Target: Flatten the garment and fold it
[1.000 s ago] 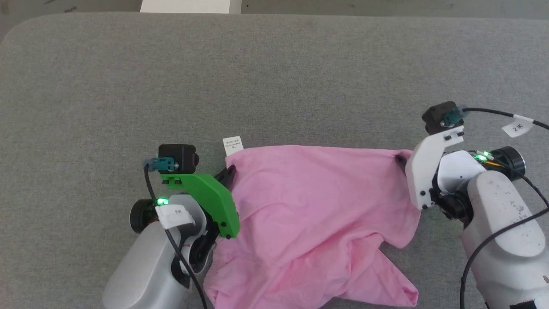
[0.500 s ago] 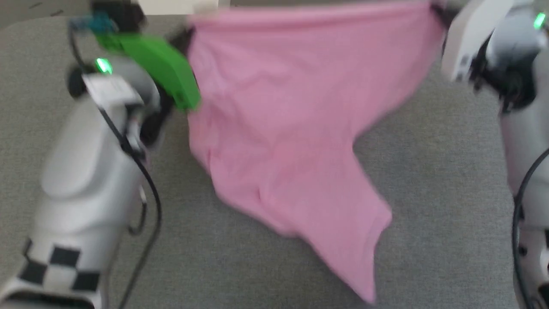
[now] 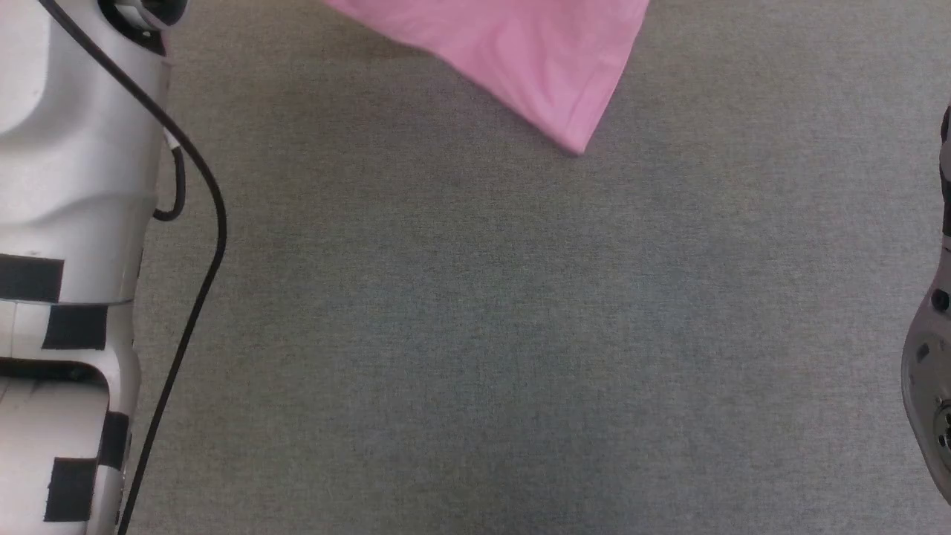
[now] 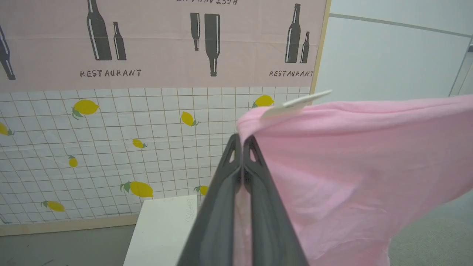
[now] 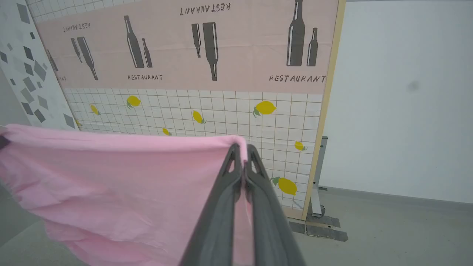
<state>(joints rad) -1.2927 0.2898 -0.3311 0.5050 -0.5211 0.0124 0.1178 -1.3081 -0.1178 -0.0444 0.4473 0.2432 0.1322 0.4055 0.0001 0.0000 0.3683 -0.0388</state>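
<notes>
The jaws of the left gripper (image 4: 242,142) are pressed together with a corner of the pink garment (image 4: 351,155) pinched between them, just below the white label (image 4: 292,105) that sticks out from the top edge. The jaws of the right gripper (image 5: 242,149) are likewise closed on the opposite corner. The top hem runs nearly straight between the two, and the cloth hangs below it.

A second ago the garment lay rumpled on the grey worktop (image 3: 475,334) with a gripper at each end of the upper edge. Half a second ago it was on its way up. Now it is held high in the air. The head camera's framing may have shifted as well, but both wrist cameras now look straight out at the printed restaurant backdrop (image 4: 111,55), so the arms are clearly raised. I judge this to be the shake-out step. The cloth's own weight is pulling out the creases, and laying it flat on the worktop is not yet done.

The head view gives what the wrist views cannot. The lowest point of the cloth hangs over the worktop and seems to be off it, between the pale left forearm (image 3: 67,186) and the edge of the right arm (image 3: 929,357). The wrist views alone show the grips and the taut hem.
</notes>
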